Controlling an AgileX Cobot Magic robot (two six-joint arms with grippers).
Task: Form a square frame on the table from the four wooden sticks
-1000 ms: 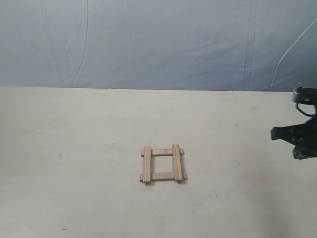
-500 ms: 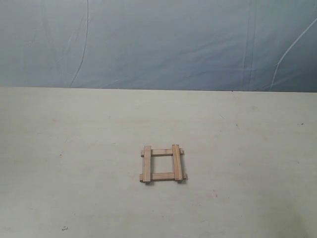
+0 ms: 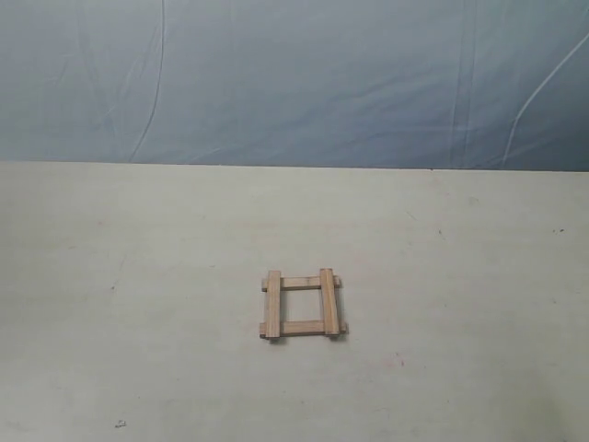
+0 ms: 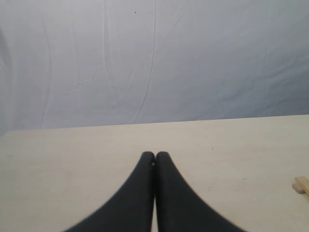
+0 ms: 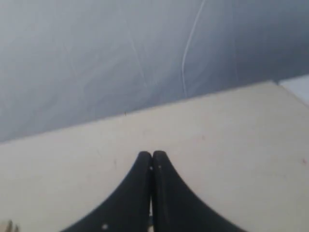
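The four wooden sticks lie as a small square frame (image 3: 302, 305) near the middle of the cream table (image 3: 138, 276), two upright strips resting over two crosswise ones, ends poking out at the corners. No arm shows in the exterior view. In the left wrist view my left gripper (image 4: 155, 154) is shut with nothing between its black fingers, and a stick end (image 4: 301, 184) peeks in at the picture's edge. My right gripper (image 5: 152, 154) is likewise shut and empty over bare table, with a sliver of wood (image 5: 7, 226) at the corner of its view.
A wrinkled blue-grey sheet (image 3: 294, 83) hangs behind the table's far edge. The right wrist view shows the table's corner and edge (image 5: 277, 83) against the backdrop. A few faint specks mark the tabletop.
The right arm, visible at the exterior view's right edge one second ago, has drawn out of that view. The frame has not moved.
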